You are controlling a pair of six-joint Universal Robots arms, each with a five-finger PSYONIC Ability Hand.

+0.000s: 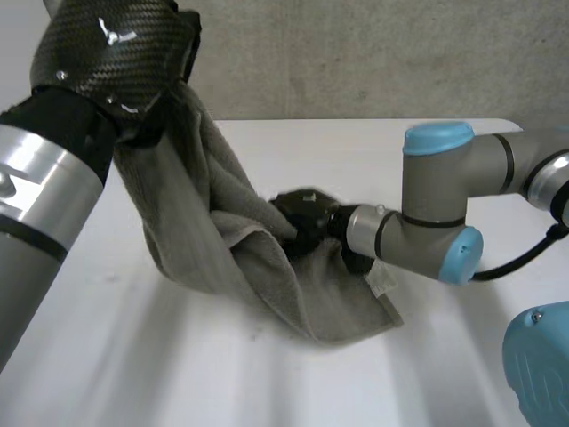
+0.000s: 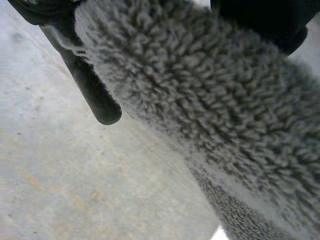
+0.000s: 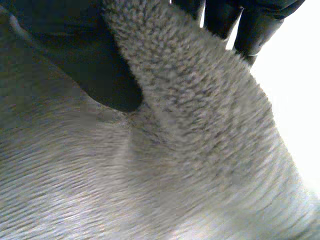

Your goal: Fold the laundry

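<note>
A grey terry towel (image 1: pixel 204 222) hangs from above the table's left side down to the white table (image 1: pixel 311 142), its lower end spread flat toward the front. My left hand (image 2: pixel 95 95) holds the towel's upper end aloft, the cloth (image 2: pixel 210 100) pinched between thumb and fingers. That hand sits at the upper end of my raised left forearm (image 1: pixel 107 53) in the head view. My right hand (image 1: pixel 302 222) reaches in from the right at mid-height. It pinches a fold of the towel (image 3: pixel 200 100) between its thumb (image 3: pixel 110 75) and its fingers (image 3: pixel 250 25).
A small white label (image 1: pixel 382 283) sticks out at the towel's lower right edge. My right arm's elbow (image 1: pixel 436 196) lies low over the table, right of the towel. A grey wall (image 1: pixel 356 53) stands behind the table. Bare tabletop runs along the front.
</note>
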